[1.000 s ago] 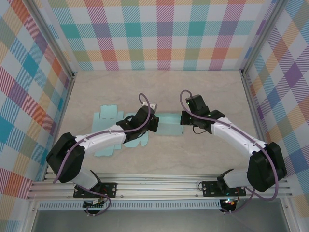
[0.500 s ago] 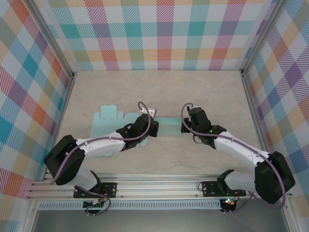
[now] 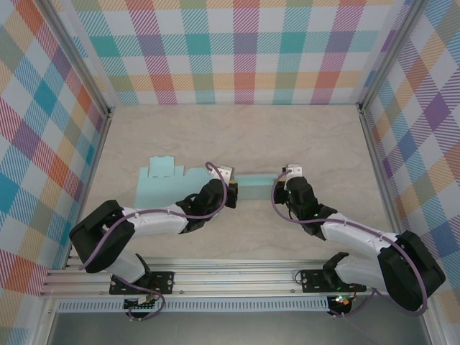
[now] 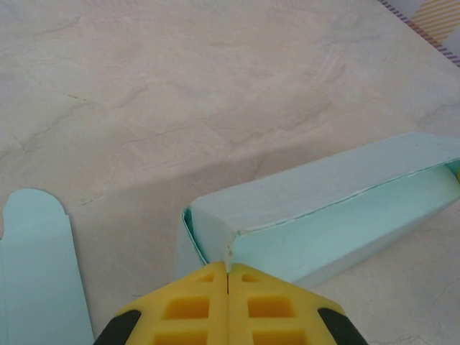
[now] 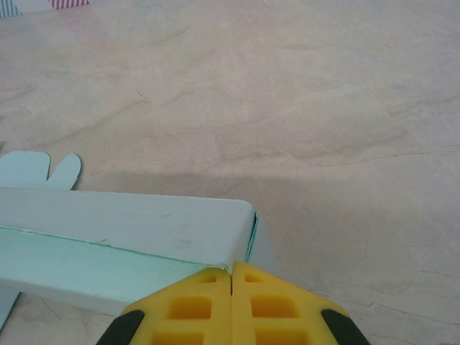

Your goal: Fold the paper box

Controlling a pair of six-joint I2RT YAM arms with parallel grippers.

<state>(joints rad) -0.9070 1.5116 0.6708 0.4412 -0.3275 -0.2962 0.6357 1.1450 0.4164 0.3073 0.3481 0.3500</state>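
Both arms have sunk and stretched flatter over the last second, and the paper box (image 3: 172,188), a broad flat panel earlier, now stands up as a narrow strip between the two hands.

One partly folded box and separate flat card lie on the table (image 3: 237,136), the box's long axis running left to right across the overhead view, at mid depth. The card lies to the left of the box, with a notched flap pointing toward the far wall; the box is raised into a long wall.

Two arms reach in from the near edge, forearms low and angled inward, wrists facing each other along the box's length. The left hand (image 3: 231,192) meets the raised strip's left end, the right hand (image 3: 277,191) its right end.

From the left wrist, the left hand (image 4: 228,277) is clenched, a thin edge of the box (image 4: 323,194) caught in the seam between its yellow fingers. From the right wrist, the right hand (image 5: 231,277) is likewise clenched on the corner of the box (image 5: 122,223), where two rounded tabs show at the far left.
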